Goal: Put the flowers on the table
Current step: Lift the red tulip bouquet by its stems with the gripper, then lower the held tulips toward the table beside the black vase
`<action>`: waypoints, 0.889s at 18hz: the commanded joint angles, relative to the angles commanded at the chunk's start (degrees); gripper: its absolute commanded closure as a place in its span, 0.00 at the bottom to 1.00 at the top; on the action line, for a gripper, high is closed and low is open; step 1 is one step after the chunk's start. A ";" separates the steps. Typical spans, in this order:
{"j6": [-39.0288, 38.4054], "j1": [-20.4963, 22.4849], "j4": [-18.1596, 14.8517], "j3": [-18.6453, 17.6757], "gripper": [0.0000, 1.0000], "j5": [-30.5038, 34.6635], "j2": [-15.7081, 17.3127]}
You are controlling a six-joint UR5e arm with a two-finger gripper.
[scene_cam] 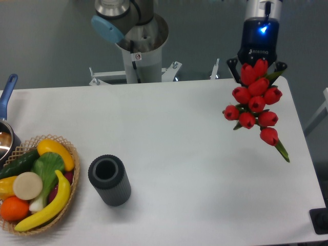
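The flowers [256,105] hang over the far right part of the table [179,148], a tight cluster of red tulip heads with a green leaf tip poking out toward the lower right. They sit directly below the gripper [258,69], the topmost blooms pressed up between its two dark fingers, and the bunch trails away from it toward the near right edge of the tabletop. From where I stand I cannot say whether the lowest bloom and leaf touch the white surface or hang just above it. The stems are almost wholly hidden behind the heads, and the spot where the fingers meet the bunch is covered by the top tulips, so the string tying them cannot be made out. The gripper's fingers stand either side of the upper end of the bunch, closed in on it with only the flowers between them, and a blue light glows on the body above. Well apart, near the table's front, a dark ribbed cylinder [109,180] stands upright with its open mouth up, and at the left edge sits a wicker basket [73,179] of fruit and vegetables, partly cut off.
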 joint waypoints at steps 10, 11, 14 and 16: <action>0.00 -8.43 -0.44 0.26 0.77 18.01 -4.82; 0.00 -9.49 -0.44 0.35 0.76 19.86 -5.70; 0.00 -11.86 -0.79 0.79 0.77 25.22 -8.69; -0.09 -13.36 -0.62 1.49 0.77 27.69 -11.50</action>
